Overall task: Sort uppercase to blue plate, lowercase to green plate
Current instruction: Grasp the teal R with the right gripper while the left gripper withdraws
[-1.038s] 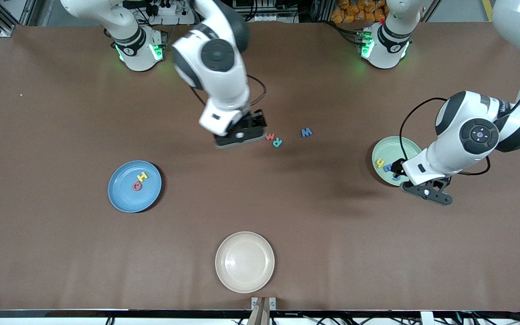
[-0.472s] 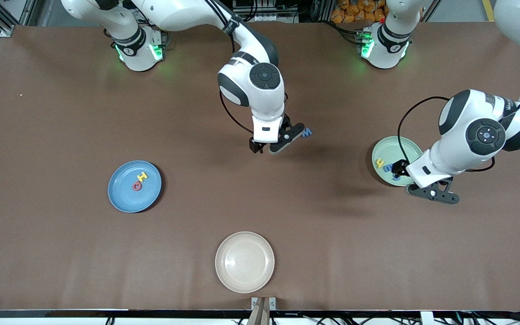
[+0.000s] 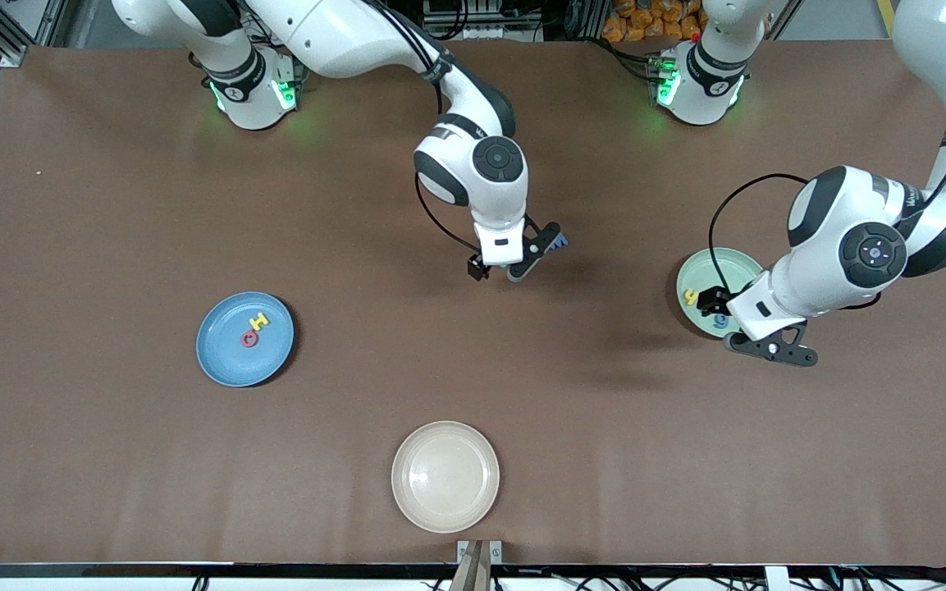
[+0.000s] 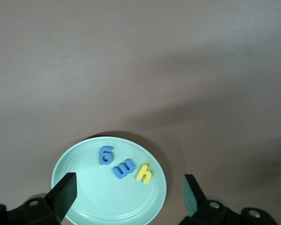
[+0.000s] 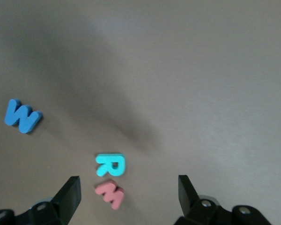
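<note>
Foam, soft-edged and matte, lying flat on bare brown table [image 3: 111,205]. Taking the beige plate [image 3: 445,476] as marker: farther from the front camera, hovering low, right gripper [image 5: 129,192] spread wide and gripping nothing. Straddling teal R [image 5: 111,165] and red w [image 5: 110,194], 2 thin die-cut pieces lying close, possibly touching. Probably lining up on the R, a capital owed to the blue plate [image 3: 226,353]. Beside them, toward the left arm's end, chunky blue W [image 5: 22,116], waiting too.

Toward the right arm's end from the marker, sitting in that shallow blue dish: yellow H [image 3: 259,321] and ring-shaped O [image 3: 249,337].

Toward the left arm's end, glossy mint green plate [image 4: 98,197], carrying blue g [image 4: 105,154], blue e/m piece [image 4: 124,168] and yellow h [image 4: 144,173]. Poised above its rim, left gripper [image 4: 131,192], released, empty, waiting.
</note>
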